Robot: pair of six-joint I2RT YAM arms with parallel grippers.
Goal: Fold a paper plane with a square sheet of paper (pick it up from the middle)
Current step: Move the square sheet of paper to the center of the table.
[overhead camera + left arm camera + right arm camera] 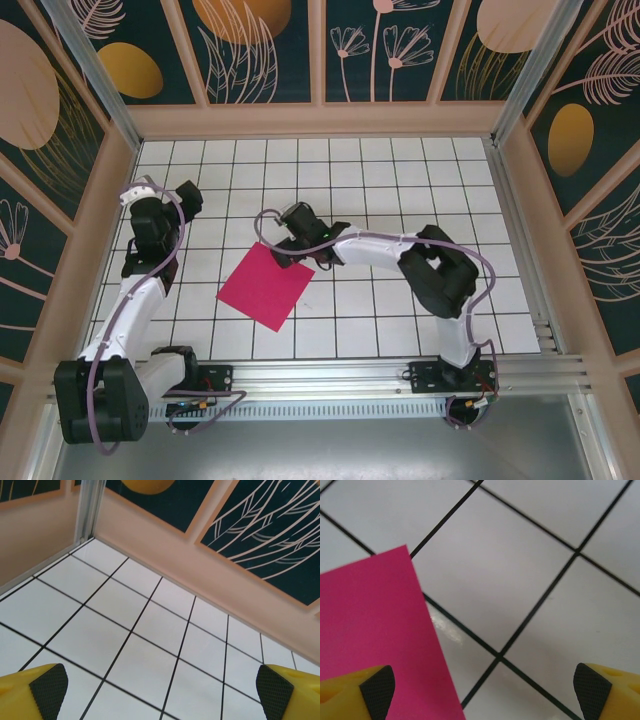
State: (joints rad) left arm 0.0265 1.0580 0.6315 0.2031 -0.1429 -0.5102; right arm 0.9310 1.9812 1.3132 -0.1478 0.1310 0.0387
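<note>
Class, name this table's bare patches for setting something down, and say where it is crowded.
Free: far tiles along the back wall; near tiles between pink sheet and right arm. Crowded: mid-table, right hand at the sheet's corner.

No text, label, brand, number or sign can be read in any view. The sheet [266,286] is plain pink. The desk [400,170] bears only black grid lines. The walls [400,45] carry drawn leaves and flowers without lettering. Any marking on the arm bases is too small to make out.
</note>
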